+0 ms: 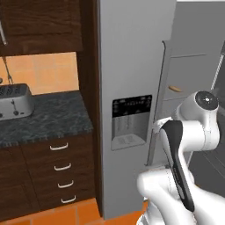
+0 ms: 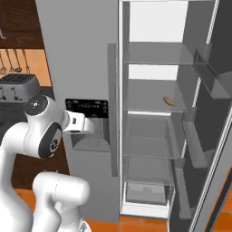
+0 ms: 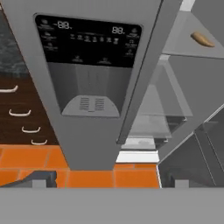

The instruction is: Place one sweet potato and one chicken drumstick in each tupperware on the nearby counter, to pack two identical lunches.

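Observation:
One sweet potato [image 2: 168, 100], a small tan oval, lies on a glass shelf inside the open fridge; it also appears as the sweet potato [image 1: 175, 88] and the sweet potato [image 3: 202, 39]. My gripper [image 3: 109, 183] is open and empty. It hangs in front of the fridge's shut left door, facing the dispenser panel [image 3: 89, 65], well left of and below the sweet potato. The dark marbled counter [image 1: 48, 118] lies left of the fridge. The chicken drumstick and the tupperware are out of view.
A silver toaster [image 1: 15, 102] stands on the counter, over dark wooden drawers [image 1: 61, 167] with silver handles. The fridge's right door [image 2: 213, 136] stands swung open with door bins. Several glass shelves [image 2: 149, 106] and a bottom drawer [image 2: 145, 192] sit inside. The floor is orange tile [image 3: 92, 177].

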{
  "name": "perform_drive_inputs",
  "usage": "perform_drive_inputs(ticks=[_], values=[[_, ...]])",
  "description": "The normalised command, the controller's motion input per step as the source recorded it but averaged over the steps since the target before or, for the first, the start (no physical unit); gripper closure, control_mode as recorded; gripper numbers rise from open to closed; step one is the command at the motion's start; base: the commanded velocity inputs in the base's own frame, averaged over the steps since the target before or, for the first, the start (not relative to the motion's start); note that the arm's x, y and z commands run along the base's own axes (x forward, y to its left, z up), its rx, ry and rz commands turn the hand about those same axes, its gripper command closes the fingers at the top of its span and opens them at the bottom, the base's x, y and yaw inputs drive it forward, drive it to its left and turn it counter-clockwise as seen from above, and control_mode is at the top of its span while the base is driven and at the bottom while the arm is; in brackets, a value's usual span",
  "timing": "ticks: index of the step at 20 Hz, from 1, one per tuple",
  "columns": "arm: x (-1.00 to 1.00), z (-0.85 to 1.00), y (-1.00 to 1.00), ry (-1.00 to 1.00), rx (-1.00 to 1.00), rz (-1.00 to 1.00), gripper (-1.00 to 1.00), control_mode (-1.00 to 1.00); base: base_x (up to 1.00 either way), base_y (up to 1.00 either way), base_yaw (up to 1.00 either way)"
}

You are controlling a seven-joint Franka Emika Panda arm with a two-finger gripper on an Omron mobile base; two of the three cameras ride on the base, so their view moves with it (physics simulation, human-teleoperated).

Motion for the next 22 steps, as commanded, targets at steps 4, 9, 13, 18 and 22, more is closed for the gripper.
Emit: perform_drive_inputs(ticks=[4, 9, 13, 18, 22], values=[[0.00, 0.00, 0.00, 0.00, 0.00, 0.00, -1.00, 1.00, 0.57, -0.53, 0.00], [0.00, 0.00, 0.00, 0.00, 0.00, 0.00, -1.00, 1.00, 0.37, -0.44, 0.00], [0.00, 0.00, 0.00, 0.00, 0.00, 0.00, -1.00, 1.00, 0.66, -0.38, 0.00], [0.00, 0.00, 0.00, 0.00, 0.00, 0.00, -1.00, 1.00, 0.32, -0.51, 0.00], [0.00, 0.00, 0.00, 0.00, 0.00, 0.00, -1.00, 1.00, 0.56, -0.39, 0.00]])
